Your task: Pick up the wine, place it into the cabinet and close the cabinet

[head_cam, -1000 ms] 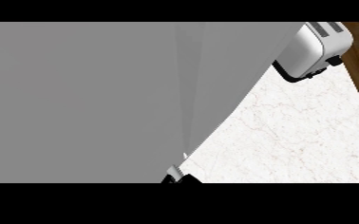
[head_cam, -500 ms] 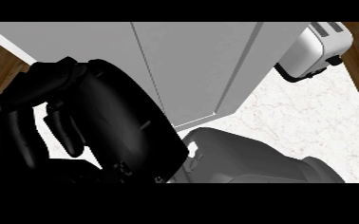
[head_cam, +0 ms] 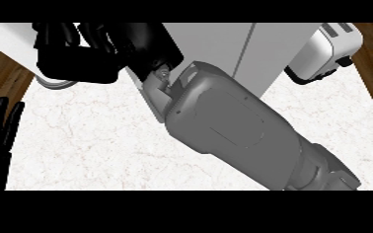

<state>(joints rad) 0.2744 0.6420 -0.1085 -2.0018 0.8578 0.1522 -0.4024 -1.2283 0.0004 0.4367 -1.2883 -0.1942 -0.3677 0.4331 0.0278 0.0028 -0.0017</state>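
My right forearm (head_cam: 233,128) runs from the lower right up to the top left. Its black hand (head_cam: 102,49) lies against the left side of the grey cabinet (head_cam: 218,49), which stands at the top middle with a vertical seam between its panels. No wine bottle shows in the head view, and the hand hides whatever may be under it. My left hand (head_cam: 9,126) rests at the left edge with straight fingers and holds nothing.
A white toaster (head_cam: 328,54) stands at the top right, beside the cabinet. A pale round rim (head_cam: 55,83) peeks out under the right hand. The white marble counter (head_cam: 94,148) spreads across the lower half. Brown wood (head_cam: 15,79) shows past its left corner.
A second ago a grey cabinet panel filled most of the view. The right hand then came in at the lower left and has since moved to the top left, with its forearm stretched out.
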